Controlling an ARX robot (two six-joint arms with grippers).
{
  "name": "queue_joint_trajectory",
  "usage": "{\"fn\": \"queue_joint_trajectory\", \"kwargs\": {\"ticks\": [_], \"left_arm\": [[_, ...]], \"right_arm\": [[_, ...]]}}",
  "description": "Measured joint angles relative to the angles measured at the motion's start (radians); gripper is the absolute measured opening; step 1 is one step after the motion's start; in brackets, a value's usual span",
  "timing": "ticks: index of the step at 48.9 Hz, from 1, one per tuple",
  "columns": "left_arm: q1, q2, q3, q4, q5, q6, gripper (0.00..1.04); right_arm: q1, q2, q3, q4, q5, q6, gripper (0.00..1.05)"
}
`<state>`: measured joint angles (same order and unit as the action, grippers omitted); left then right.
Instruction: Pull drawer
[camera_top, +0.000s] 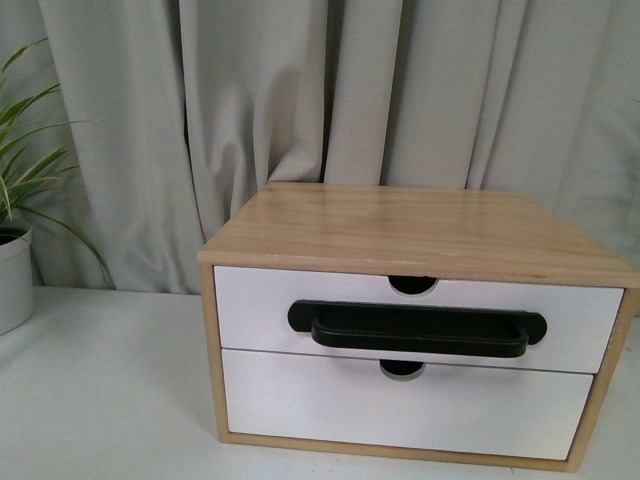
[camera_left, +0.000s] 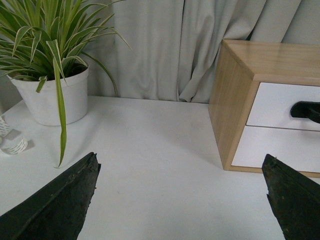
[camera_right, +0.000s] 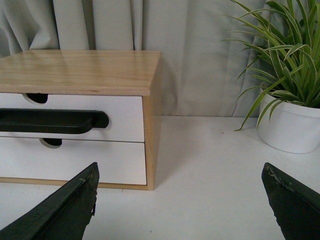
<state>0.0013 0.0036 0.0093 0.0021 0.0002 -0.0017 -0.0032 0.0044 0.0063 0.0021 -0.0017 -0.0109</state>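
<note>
A light wood cabinet (camera_top: 420, 225) stands on the white table. Its upper drawer (camera_top: 260, 305) has a white front, a long black bar handle (camera_top: 418, 328) and a half-round notch in its top edge. It sits flush in the cabinet. Neither arm shows in the front view. My left gripper (camera_left: 181, 162) is open over bare table, to the left of the cabinet (camera_left: 227, 100); only the end of the handle (camera_left: 306, 110) is visible there. My right gripper (camera_right: 180, 170) is open too, off the cabinet's right front corner (camera_right: 152, 145), with the drawer (camera_right: 125, 120) and its handle (camera_right: 50, 121) beyond.
Below the drawer is a plain white drawer front (camera_top: 400, 400) without a handle. A potted plant in a white pot (camera_left: 52, 95) stands at the left, another (camera_right: 290, 125) at the right. Grey curtains (camera_top: 300, 90) hang behind. Tape rolls (camera_left: 12, 145) lie by the left pot.
</note>
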Motion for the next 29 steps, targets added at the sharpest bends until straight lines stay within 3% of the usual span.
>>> {"fn": "queue_joint_trajectory", "kwargs": {"ticks": [29], "left_arm": [[0.0,0.0,0.0,0.0,0.0,0.0,0.98]], "right_arm": [[0.0,0.0,0.0,0.0,0.0,0.0,0.96]]}}
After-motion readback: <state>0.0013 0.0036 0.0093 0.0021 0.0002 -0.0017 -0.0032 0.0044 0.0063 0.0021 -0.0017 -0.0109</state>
